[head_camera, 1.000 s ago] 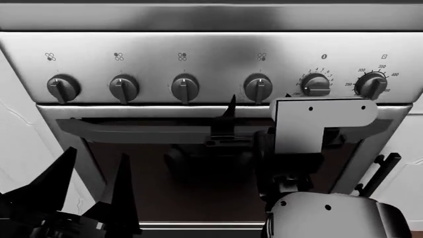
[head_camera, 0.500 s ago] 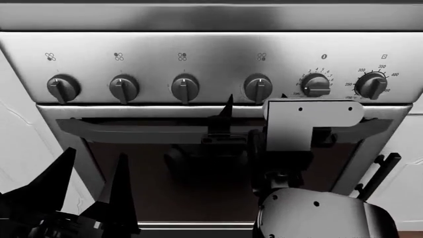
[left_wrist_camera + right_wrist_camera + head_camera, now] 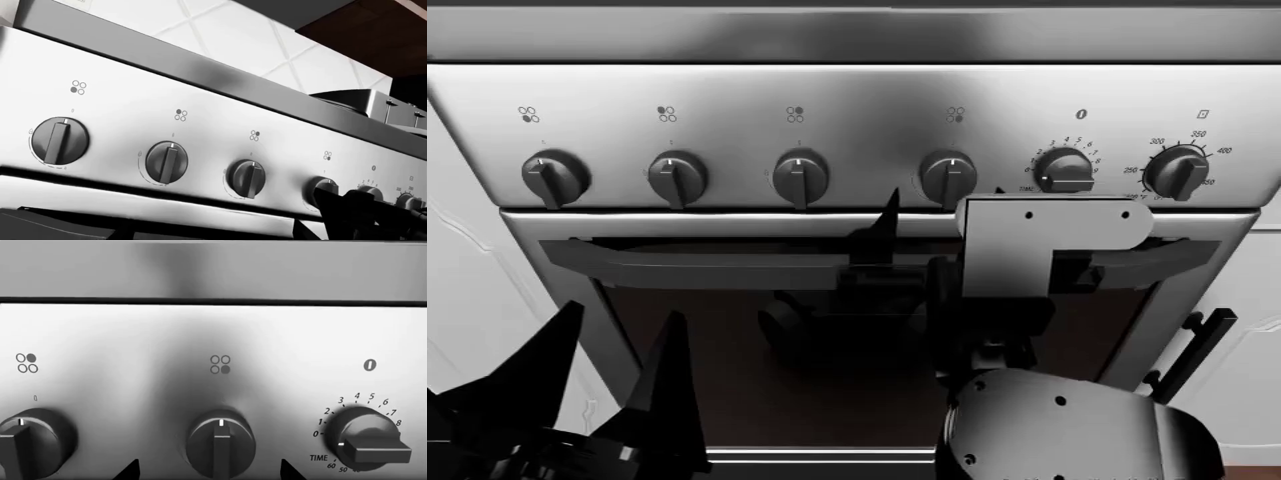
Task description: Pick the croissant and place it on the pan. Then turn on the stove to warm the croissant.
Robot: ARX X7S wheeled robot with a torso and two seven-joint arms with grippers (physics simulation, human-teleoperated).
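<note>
The stove fills the head view with its steel front and six dark knobs. My right gripper is open just in front of the fourth knob. In the right wrist view its fingertips stand on either side of that knob, whose white mark points straight up. My left gripper hangs open and empty low at the left, before the oven door. The croissant is out of view. A dark rounded rim shows above the stove's top edge; I cannot tell whether it is the pan.
The oven door handle runs below the knobs. A timer knob and a temperature knob sit right of the fourth knob. White cabinets flank the stove, with a dark handle at the right. A steel box stands on top.
My right arm has shifted a little to the left, bringing its fingers round the fourth knob. The left arm and the knobs have not moved.
</note>
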